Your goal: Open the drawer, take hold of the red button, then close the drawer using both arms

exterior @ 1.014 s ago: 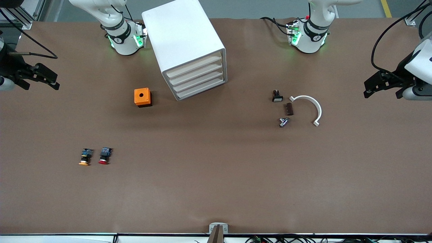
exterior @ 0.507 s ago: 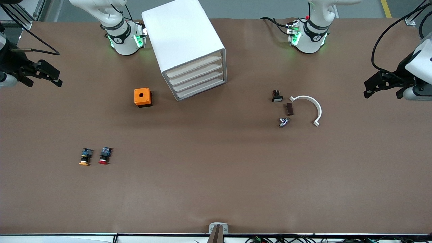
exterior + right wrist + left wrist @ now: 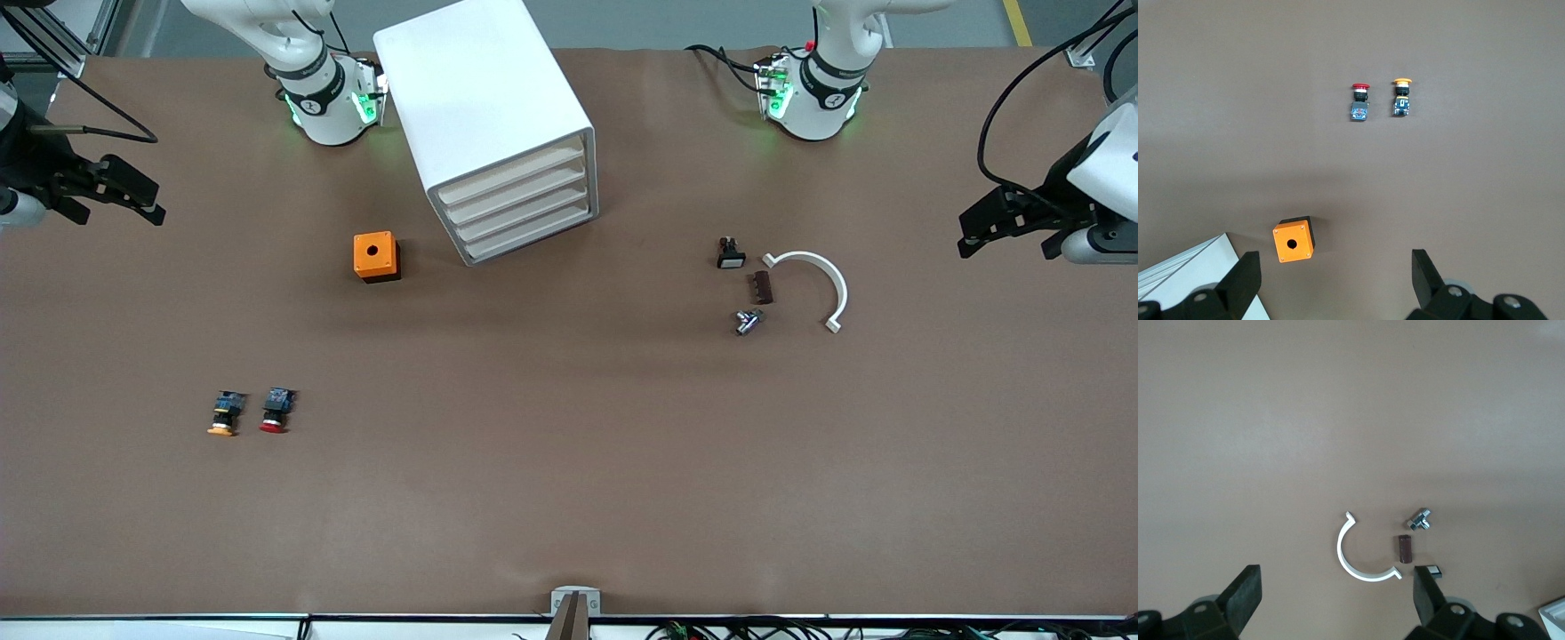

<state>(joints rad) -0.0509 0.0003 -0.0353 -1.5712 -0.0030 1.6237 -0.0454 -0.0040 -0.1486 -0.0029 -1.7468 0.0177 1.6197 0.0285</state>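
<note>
The white box cabinet (image 3: 484,116) stands between the arm bases; its four off-white drawer fronts (image 3: 520,206) are all pushed in. The red-capped button (image 3: 276,411) lies on the table nearer to the front camera, toward the right arm's end; it also shows in the right wrist view (image 3: 1359,101). My right gripper (image 3: 133,200) is open and empty, up in the air at its end of the table; the right wrist view shows the two buttons, the orange box and a corner of the cabinet below it (image 3: 1335,277). My left gripper (image 3: 982,233) is open and empty over the opposite end; it shows in the left wrist view (image 3: 1338,593).
An orange-capped button (image 3: 225,413) lies beside the red one. A small orange box with a hole (image 3: 375,256) sits beside the cabinet. A white half ring (image 3: 818,284), a brown block (image 3: 761,287), a black-and-white part (image 3: 731,253) and a metal fitting (image 3: 748,321) lie toward the left arm's end.
My right gripper has drifted up the front view, toward the robots' side of the table. The left gripper and all objects have stayed put.
</note>
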